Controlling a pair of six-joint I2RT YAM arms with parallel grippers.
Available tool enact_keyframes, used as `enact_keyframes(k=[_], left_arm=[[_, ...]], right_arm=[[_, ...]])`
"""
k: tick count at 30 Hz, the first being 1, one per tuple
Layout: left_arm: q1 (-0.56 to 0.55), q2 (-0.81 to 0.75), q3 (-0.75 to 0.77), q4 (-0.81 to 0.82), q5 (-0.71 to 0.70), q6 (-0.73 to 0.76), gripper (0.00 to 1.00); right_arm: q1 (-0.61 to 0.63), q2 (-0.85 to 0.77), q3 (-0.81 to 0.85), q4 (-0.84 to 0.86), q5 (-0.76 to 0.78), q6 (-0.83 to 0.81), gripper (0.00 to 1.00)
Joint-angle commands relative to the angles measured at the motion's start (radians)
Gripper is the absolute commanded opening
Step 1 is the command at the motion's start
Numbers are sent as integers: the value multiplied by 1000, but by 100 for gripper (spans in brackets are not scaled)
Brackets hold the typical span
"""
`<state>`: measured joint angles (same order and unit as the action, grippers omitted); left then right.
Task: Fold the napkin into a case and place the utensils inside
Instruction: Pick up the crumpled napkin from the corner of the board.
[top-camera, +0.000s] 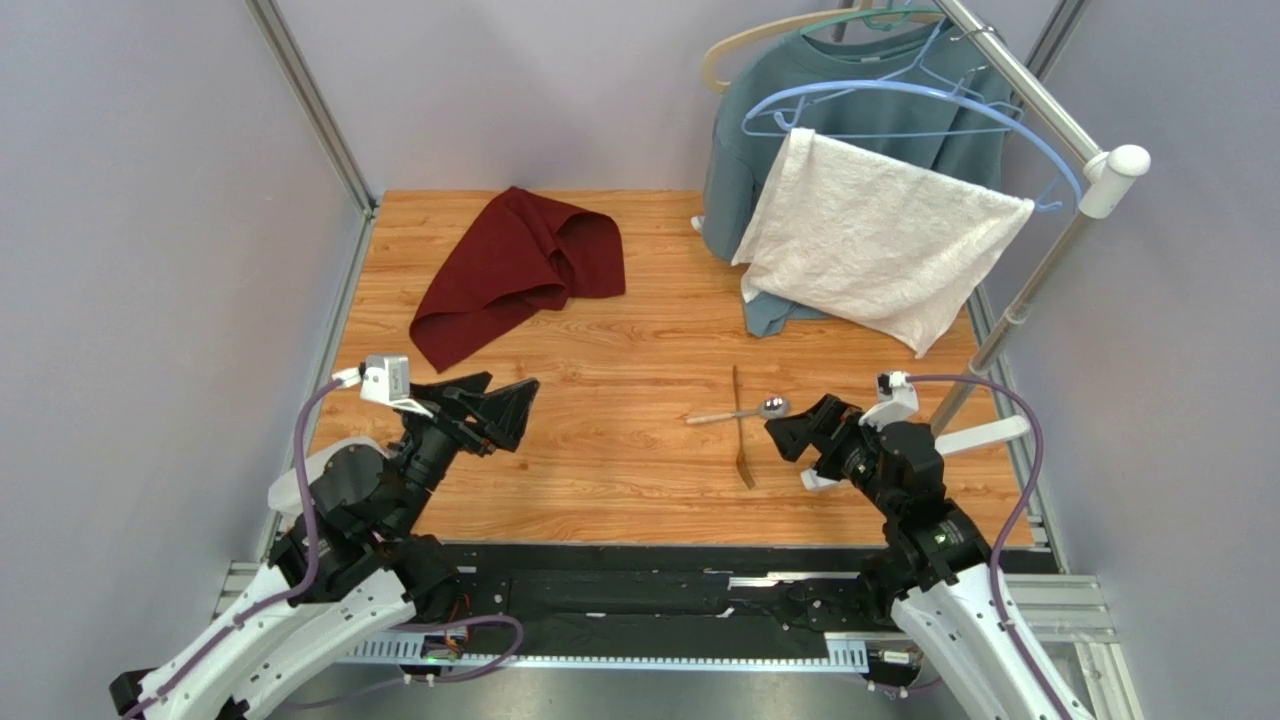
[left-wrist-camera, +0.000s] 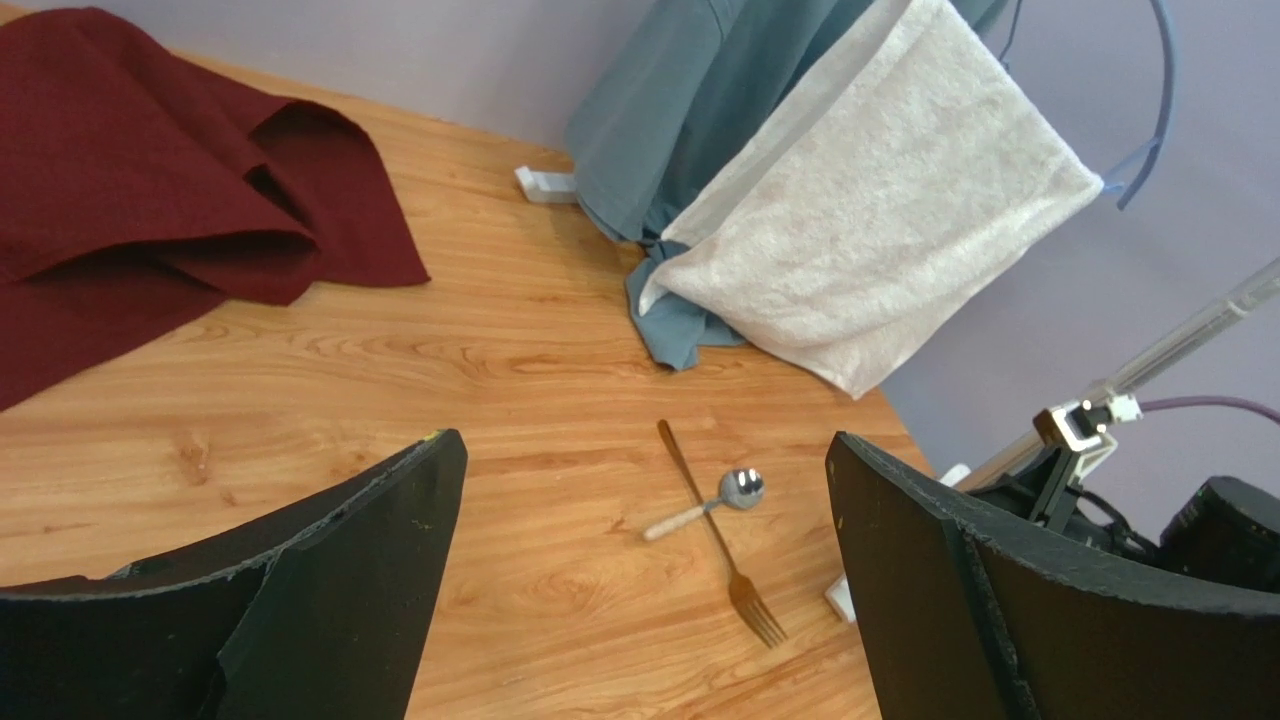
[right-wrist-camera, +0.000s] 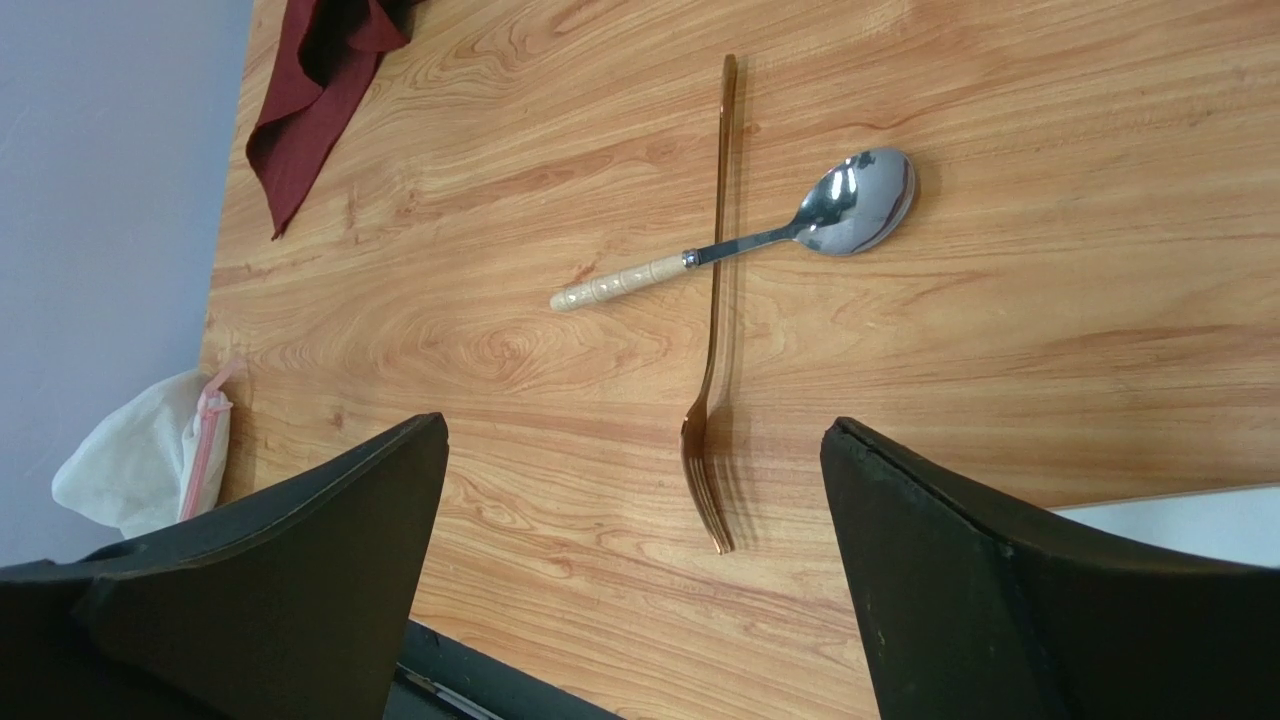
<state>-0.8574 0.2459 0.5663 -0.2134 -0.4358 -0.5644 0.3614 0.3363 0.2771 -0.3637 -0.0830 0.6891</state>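
Observation:
The maroon napkin (top-camera: 516, 270) lies crumpled at the back left of the wooden table (top-camera: 631, 480), also in the left wrist view (left-wrist-camera: 150, 225) and at the right wrist view's top left (right-wrist-camera: 316, 90). No folded case shows. The silver spoon (top-camera: 736, 413) lies crossed over the golden-brown fork (top-camera: 739, 428) right of centre; the wrist views show the spoon (left-wrist-camera: 709, 503) (right-wrist-camera: 751, 240) and the fork (left-wrist-camera: 721, 540) (right-wrist-camera: 715, 300). My left gripper (top-camera: 504, 413) hovers open near the table's front left, empty. My right gripper (top-camera: 793, 431) stands open just right of the utensils, empty.
A white textured towel (top-camera: 879, 240) and a grey-blue sweatshirt (top-camera: 781, 120) hang from a metal rack (top-camera: 1037, 285) at the back right, over the table's right part. Grey walls enclose the table. A black rail (top-camera: 646, 593) runs along the near edge.

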Motion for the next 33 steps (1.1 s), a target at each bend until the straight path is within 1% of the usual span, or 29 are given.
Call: enact_keyframes(k=[1, 2, 4, 5, 6, 7, 8, 9, 10, 11, 12, 13, 14, 15, 16, 18, 19, 21, 22, 23, 24, 25, 26, 27, 28, 29, 30, 32, 33], left_arm=[[1, 76, 56, -126, 57, -6, 99], [3, 96, 67, -124, 55, 1, 99], [15, 208, 141, -225, 0, -23, 99], [67, 258, 173, -259, 12, -16, 99], [111, 367, 235, -315, 49, -12, 99], [168, 425, 271, -348, 102, -18, 99], [308, 485, 303, -378, 243, -29, 99], [381, 594, 355, -423, 314, -37, 98], [447, 645, 377, -440, 368, -46, 97], [556, 692, 397, -455, 420, -70, 97], [601, 781, 427, -469, 427, -81, 97], [686, 826, 446, -481, 425, -97, 97], [724, 869, 464, -494, 419, -147, 97], [757, 950, 487, -498, 424, -169, 97], [820, 989, 497, -492, 462, -184, 97], [862, 1090, 507, -459, 485, -239, 93], [909, 1121, 507, -448, 505, -277, 88], [935, 1209, 515, -438, 503, -308, 83], [955, 1237, 520, -451, 517, -336, 82], [962, 1259, 526, -454, 525, -345, 81], [963, 1288, 524, -445, 520, -357, 81], [963, 1299, 521, -437, 491, -379, 79], [962, 1314, 524, -440, 470, -390, 79], [966, 1338, 535, -458, 454, -399, 78], [965, 1348, 540, -461, 438, -405, 78], [966, 1356, 543, -463, 430, -413, 78], [969, 1363, 541, -466, 404, -422, 77], [980, 1369, 535, -440, 398, -440, 77], [983, 1375, 538, -437, 391, -443, 76]], right_arm=[[8, 52, 112, -34, 6, -46, 100], [11, 78, 128, -35, -7, -63, 100], [36, 111, 164, -21, -8, -72, 100], [51, 133, 177, -5, 0, -88, 100], [77, 174, 188, 2, 14, -92, 100], [94, 200, 198, 6, 29, -95, 100], [115, 225, 227, 18, 58, -100, 100], [161, 275, 240, 25, 74, -106, 100], [189, 297, 257, 34, 81, -108, 100], [218, 320, 289, 51, 151, -109, 100], [282, 348, 309, 63, 175, -115, 100], [316, 403, 330, 71, 242, -122, 100], [350, 441, 353, 78, 276, -126, 100], [402, 475, 414, 80, 305, -143, 100], [422, 557, 444, 80, 351, -149, 100], [447, 640, 544, 81, 362, -158, 100], [448, 738, 586, 80, 367, -164, 100], [449, 841, 711, 57, 377, -178, 100], [448, 893, 755, 54, 394, -212, 100], [448, 1014, 798, 45, 407, -232, 100], [442, 1076, 860, 28, 423, -249, 100], [435, 1136, 976, 8, 454, -276, 100], [427, 1272, 1051, -39, 469, -281, 100], [412, 1328, 1111, -56, 485, -289, 100], [403, 1393, 1228, -69, 505, -299, 100], [393, 1446, 1279, -90, 508, -316, 99], [375, 1546, 1325, -96, 506, -321, 98], [353, 1628, 1471, -132, 464, -326, 95], [332, 1700, 1511, -129, 447, -327, 93]])
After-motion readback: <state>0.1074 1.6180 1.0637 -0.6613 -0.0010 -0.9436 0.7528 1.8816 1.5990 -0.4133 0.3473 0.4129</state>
